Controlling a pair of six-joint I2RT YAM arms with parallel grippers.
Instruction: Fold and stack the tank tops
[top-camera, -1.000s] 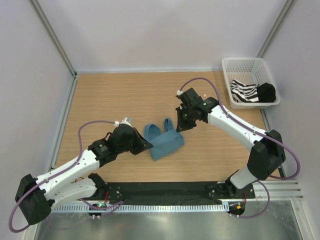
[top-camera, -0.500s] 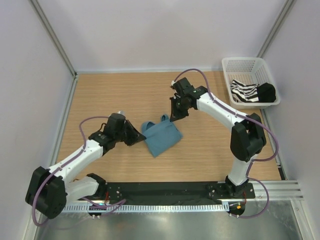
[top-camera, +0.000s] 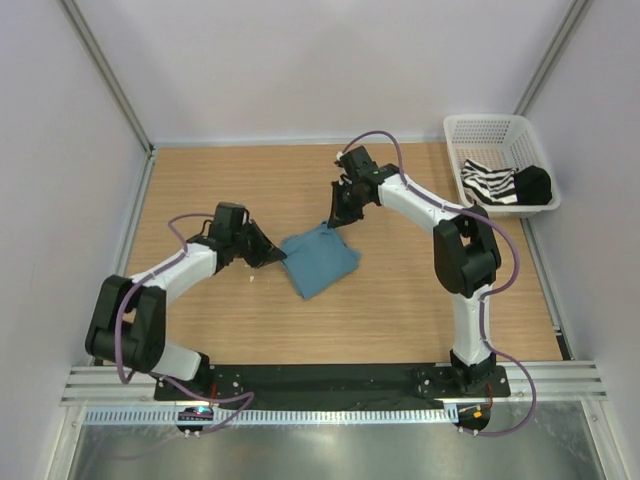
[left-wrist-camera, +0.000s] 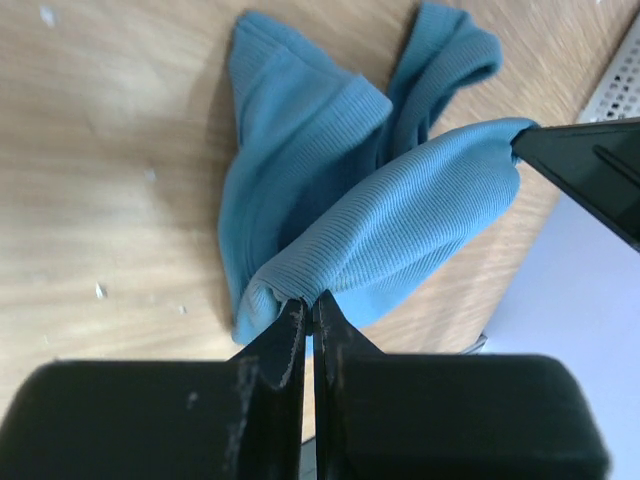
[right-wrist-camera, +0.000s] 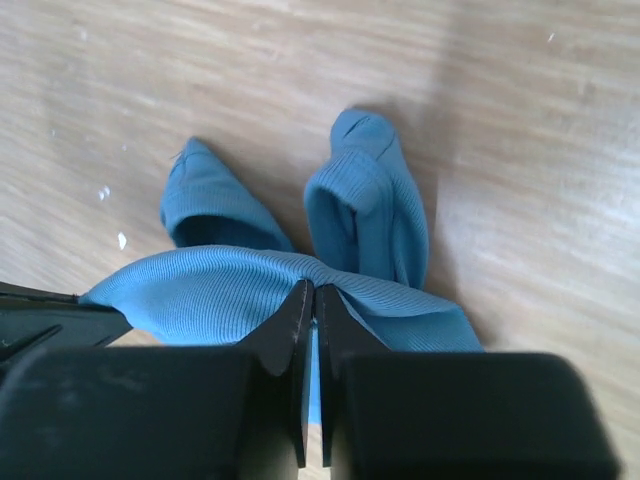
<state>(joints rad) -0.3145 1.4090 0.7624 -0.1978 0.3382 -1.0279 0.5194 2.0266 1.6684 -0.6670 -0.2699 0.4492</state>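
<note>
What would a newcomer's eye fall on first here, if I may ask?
The left gripper and right gripper each pinch the plain teal-blue cloth tank top by an edge, holding a fold taut between them. A black-and-white striped cloth top lies in the white plastic mesh basket at the far right corner.

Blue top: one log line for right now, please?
left gripper: shut on teal tank top | right gripper: shut on it | striped top: in basket
</note>
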